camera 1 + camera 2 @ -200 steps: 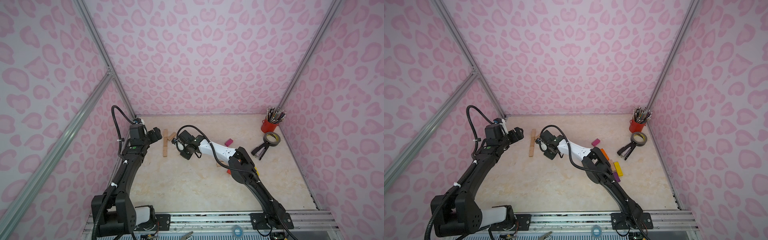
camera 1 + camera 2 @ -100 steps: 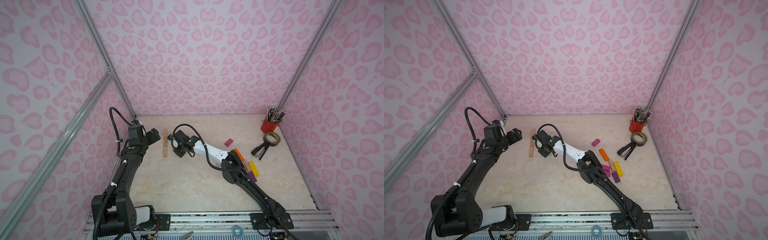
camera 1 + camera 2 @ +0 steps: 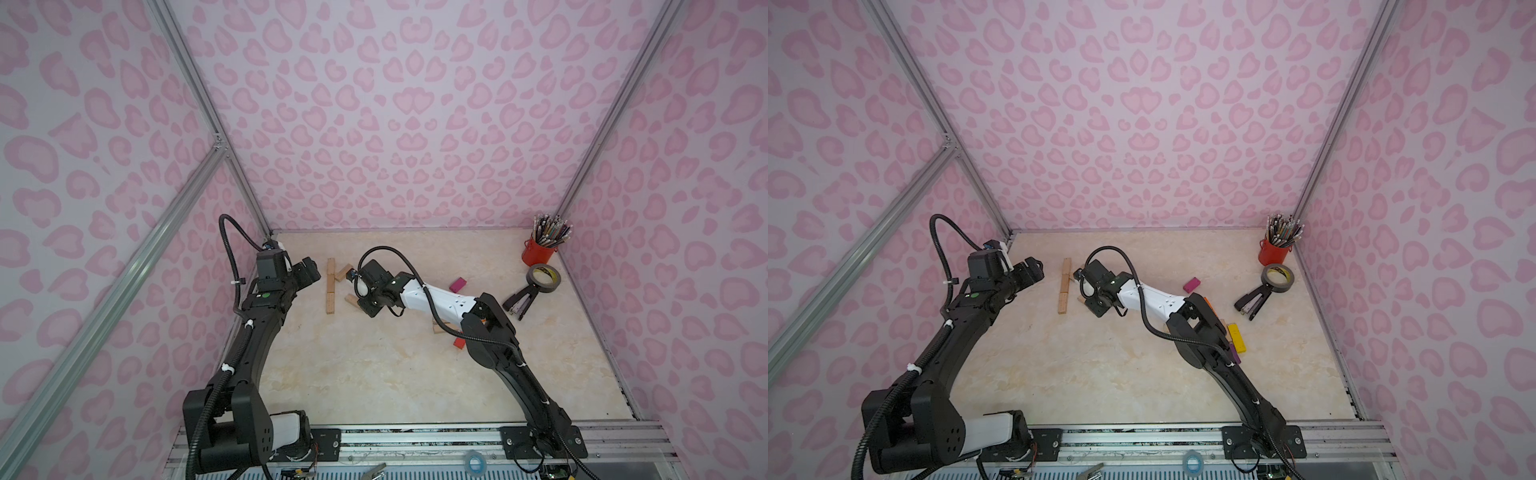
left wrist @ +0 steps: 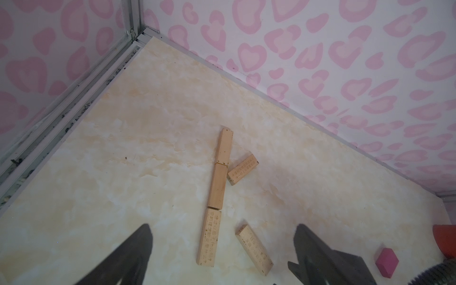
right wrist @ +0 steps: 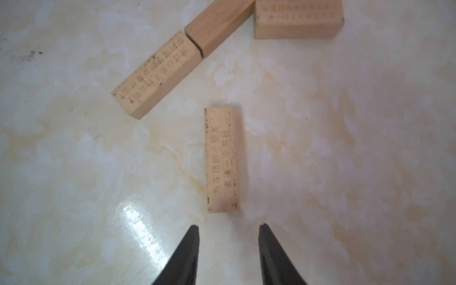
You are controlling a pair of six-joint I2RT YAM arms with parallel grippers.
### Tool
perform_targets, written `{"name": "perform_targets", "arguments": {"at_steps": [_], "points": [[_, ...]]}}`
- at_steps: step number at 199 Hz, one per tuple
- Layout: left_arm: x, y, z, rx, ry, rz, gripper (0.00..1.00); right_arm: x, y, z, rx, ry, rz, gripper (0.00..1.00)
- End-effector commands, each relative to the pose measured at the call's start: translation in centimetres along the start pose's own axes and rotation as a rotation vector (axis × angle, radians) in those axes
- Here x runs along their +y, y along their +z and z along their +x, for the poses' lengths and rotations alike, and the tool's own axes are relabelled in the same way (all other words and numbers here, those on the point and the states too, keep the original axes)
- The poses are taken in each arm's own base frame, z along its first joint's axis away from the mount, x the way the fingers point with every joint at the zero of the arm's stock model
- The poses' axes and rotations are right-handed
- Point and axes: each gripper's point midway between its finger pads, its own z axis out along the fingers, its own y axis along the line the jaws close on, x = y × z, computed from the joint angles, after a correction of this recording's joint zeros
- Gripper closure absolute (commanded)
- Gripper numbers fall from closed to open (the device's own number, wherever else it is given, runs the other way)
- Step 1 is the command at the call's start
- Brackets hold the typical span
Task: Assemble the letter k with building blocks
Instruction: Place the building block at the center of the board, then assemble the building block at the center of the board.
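R tool (image 5: 229, 225) just released: jaws narrow, empty. Lower-leg block (image 5: 222, 160) flat, 4 o'clock of stem (image 3: 331, 286), apparently gapped, so K needs nudge. L tool (image 4: 222, 225) wide, idle.

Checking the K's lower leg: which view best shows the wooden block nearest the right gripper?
The right wrist view: the block lies whole, close and sharp, print readable, just ahead of the open right gripper. The left wrist view shows it whole but smaller. In a top view only its end shows beside the gripper.
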Motion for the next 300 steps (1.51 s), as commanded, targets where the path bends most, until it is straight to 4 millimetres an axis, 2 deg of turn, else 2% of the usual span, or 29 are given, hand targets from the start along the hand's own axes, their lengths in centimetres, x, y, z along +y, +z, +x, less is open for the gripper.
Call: {"name": "perform_targets", "arguments": {"at_steps": [1, 26, 90, 171, 300], "points": [[-0.3, 0.0, -0.6, -0.011, 0.013, 0.008, 0.08, 0.0, 0.6, -0.6, -0.064, 0.018, -0.006, 0.58], [-0.3, 0.0, -0.5, -0.006, 0.013, 0.011, 0.08, -0.1, 1.7, 0.2, -0.044, 0.029, -0.002, 0.58], [-0.3, 0.1, -0.3, 0.002, 0.015, 0.012, 0.08, -0.1, 3.3, 0.3, -0.039, 0.05, -0.019, 0.58], [-0.3, 0.2, -0.2, 0.009, 0.012, 0.01, 0.08, -0.2, 4.5, 0.4, -0.034, 0.077, -0.02, 0.7], [-0.7, 0.3, 0.0, 0.019, 0.019, 0.036, 0.08, -0.2, 6.3, -1.1, -0.053, 0.125, -0.042, 0.72]]}}
